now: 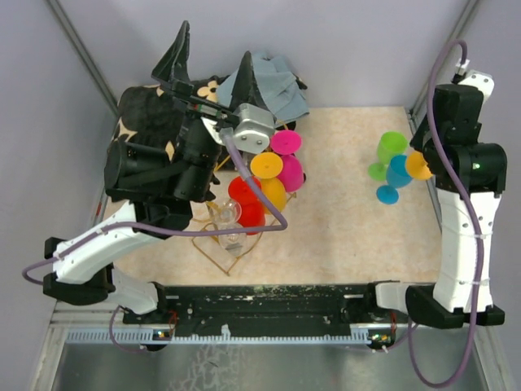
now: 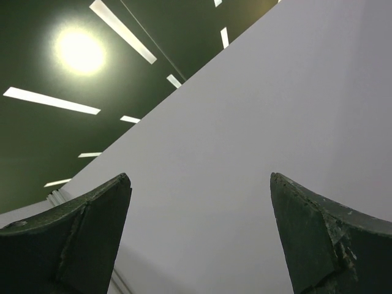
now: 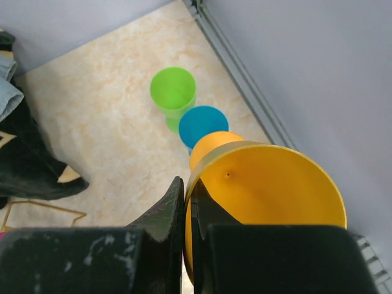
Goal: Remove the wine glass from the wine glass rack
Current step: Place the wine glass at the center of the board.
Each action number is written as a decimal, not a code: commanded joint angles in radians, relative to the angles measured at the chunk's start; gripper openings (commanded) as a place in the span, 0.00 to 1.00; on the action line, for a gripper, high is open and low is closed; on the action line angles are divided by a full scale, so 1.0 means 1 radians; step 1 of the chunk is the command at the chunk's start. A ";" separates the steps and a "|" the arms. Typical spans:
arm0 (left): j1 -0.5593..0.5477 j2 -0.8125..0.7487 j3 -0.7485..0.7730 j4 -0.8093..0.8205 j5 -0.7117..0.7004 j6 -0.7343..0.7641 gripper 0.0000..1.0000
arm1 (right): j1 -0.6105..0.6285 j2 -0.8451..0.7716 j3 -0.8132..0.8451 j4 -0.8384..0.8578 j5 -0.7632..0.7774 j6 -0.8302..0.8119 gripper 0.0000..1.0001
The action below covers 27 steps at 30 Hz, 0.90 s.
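Note:
The gold wire wine glass rack (image 1: 230, 259) stands left of the table's middle, carrying pink (image 1: 286, 142), yellow (image 1: 266, 166), red (image 1: 244, 194) and clear (image 1: 229, 213) wine glasses. My left gripper (image 1: 216, 41) (image 2: 199, 177) is raised above the rack, open and empty, facing the wall and ceiling. At the right edge, my right gripper (image 3: 187, 184) is shut on the rim of an orange wine glass (image 3: 269, 184) (image 1: 418, 165), one finger inside the bowl and one outside. A green glass (image 3: 173, 89) and a blue glass (image 3: 203, 122) stand on the table just beyond it.
A black patterned cloth (image 1: 146, 114) and a grey-blue cloth (image 1: 277, 81) lie at the back left, behind the rack. A metal frame rail (image 3: 245, 79) and the wall run close along the right side of the table (image 1: 342, 220).

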 commanded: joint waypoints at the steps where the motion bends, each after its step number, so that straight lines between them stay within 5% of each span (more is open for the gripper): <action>1: 0.001 -0.017 -0.005 -0.009 -0.060 -0.011 0.99 | -0.043 0.023 -0.026 0.122 -0.168 0.038 0.00; 12: 0.000 -0.030 -0.014 -0.041 -0.087 -0.024 0.97 | 0.040 0.361 0.262 0.129 -0.233 0.029 0.00; 27: -0.001 -0.043 -0.048 -0.083 -0.114 -0.047 0.97 | 0.108 0.483 -0.056 0.314 -0.135 -0.029 0.00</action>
